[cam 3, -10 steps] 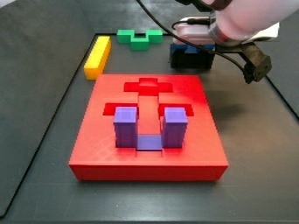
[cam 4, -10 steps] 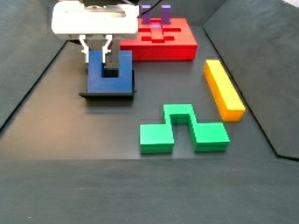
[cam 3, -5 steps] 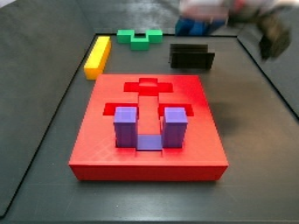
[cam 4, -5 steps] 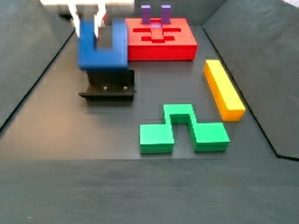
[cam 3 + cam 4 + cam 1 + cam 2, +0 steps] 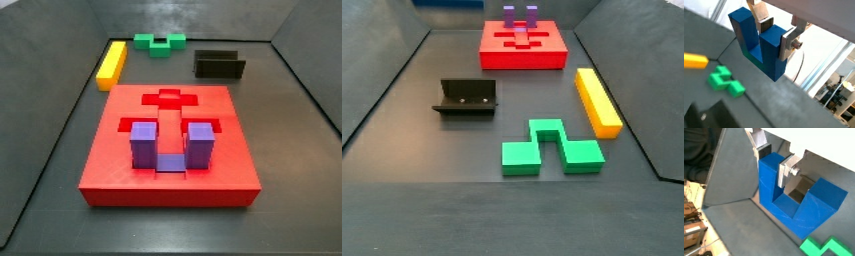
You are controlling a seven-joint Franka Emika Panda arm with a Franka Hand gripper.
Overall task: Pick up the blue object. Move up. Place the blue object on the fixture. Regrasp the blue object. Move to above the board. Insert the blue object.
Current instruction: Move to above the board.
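Raised above both side views' frames, the two-finger silver gripper (image 5: pixel 777 31) pinches 1 prong of the deep-blue U-shaped block (image 5: pixel 796 198), so an off-centre hold could tilt it and jam against the red recessed board (image 5: pixel 170 150).

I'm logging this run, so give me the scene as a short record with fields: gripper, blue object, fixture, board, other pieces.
gripper: shut on one prong of the blue object, seen in both wrist views; out of frame in both side views
blue object: held off the floor, prongs towards the gripper
fixture: on the floor, nothing in it
board: red, purple U-shaped block standing in it, cross recess unfilled
other pieces: yellow bar and green notched block on the floor
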